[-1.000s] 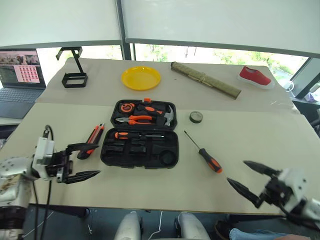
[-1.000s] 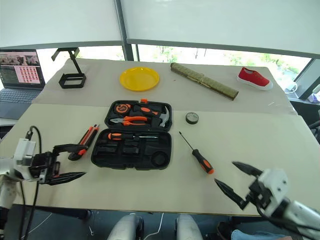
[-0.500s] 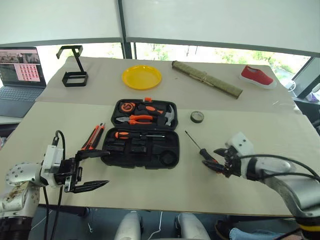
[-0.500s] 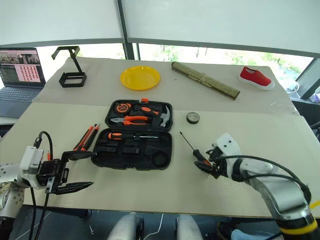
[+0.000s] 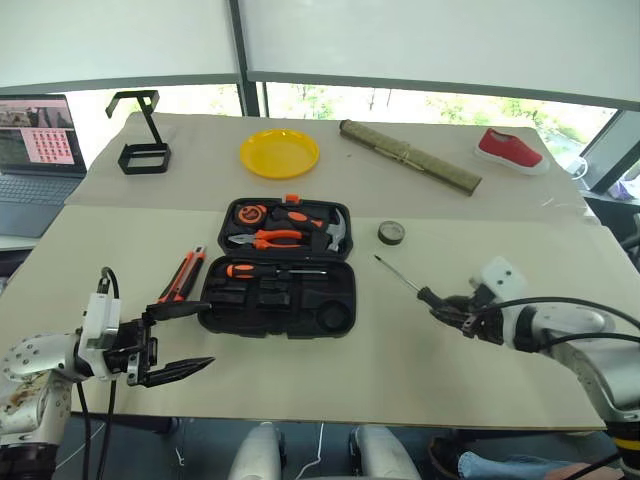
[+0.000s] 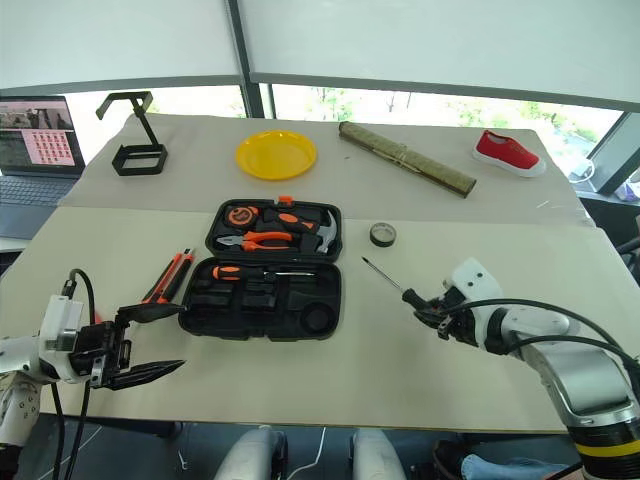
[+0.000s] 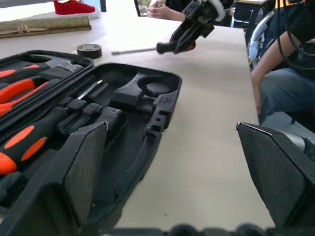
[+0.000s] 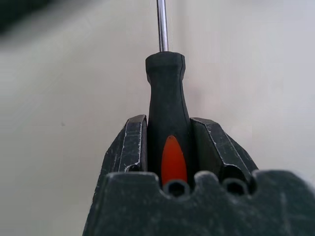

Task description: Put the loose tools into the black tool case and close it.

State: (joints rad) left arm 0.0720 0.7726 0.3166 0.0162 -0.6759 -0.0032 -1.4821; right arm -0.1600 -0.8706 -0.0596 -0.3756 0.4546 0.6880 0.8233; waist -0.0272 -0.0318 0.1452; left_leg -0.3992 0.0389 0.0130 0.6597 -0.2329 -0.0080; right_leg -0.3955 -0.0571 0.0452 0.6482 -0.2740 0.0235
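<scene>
Right gripper [image 5: 447, 308] jaws were clamped on the screwdriver [image 5: 425, 293] handle, right of the open tool case [image 5: 280, 281]. Left gripper [image 5: 183, 336] jaws stood wide apart near the case's near-left corner, beside the utility knife [image 5: 183, 276].

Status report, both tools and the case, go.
Right tool clamped on screwdriver handle. Left tool open, empty, near case. Case open. Utility knife, tape roll still loose. Nothing blocking.

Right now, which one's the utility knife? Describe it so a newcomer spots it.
Find the open black tool case mid-table. The utility knife lies on the table just off its left edge, near the left gripper. Flat orange-and-black body, no metal shaft, unlike the screwdrivers.
</scene>
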